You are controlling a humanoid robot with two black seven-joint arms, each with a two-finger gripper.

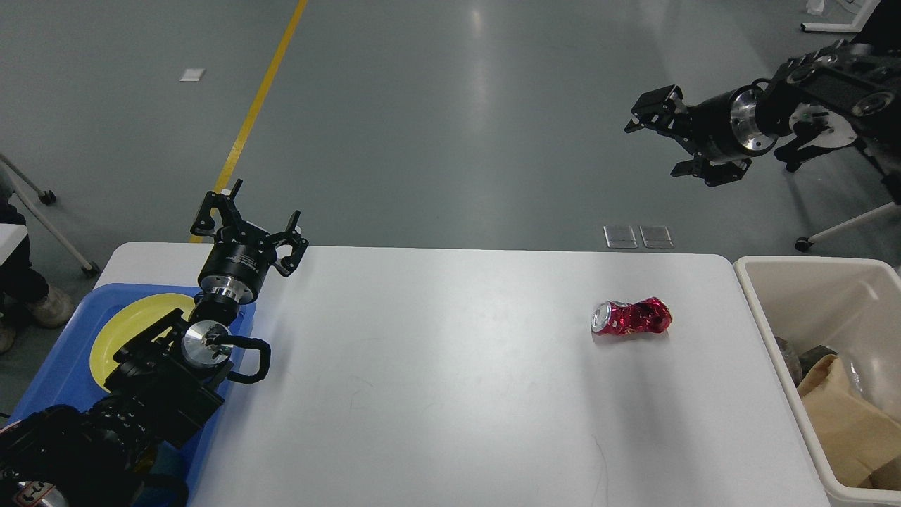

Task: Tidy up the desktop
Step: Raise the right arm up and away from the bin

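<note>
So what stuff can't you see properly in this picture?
- Cream plastic bin, head view: the right and bottom edges cut it off; the brown paper bag covers what lies under it.
- Round yellow plate in the blue plastic tray: my left arm hides part of both.
- Crushed red metal can on the white desktop: its print is too small to read.

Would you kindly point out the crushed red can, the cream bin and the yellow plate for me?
crushed red can (631, 318), head view, on its dented middle.
cream bin (764, 310), head view, on its near-left rim.
yellow plate (137, 318), head view, on its bare upper part.
</note>
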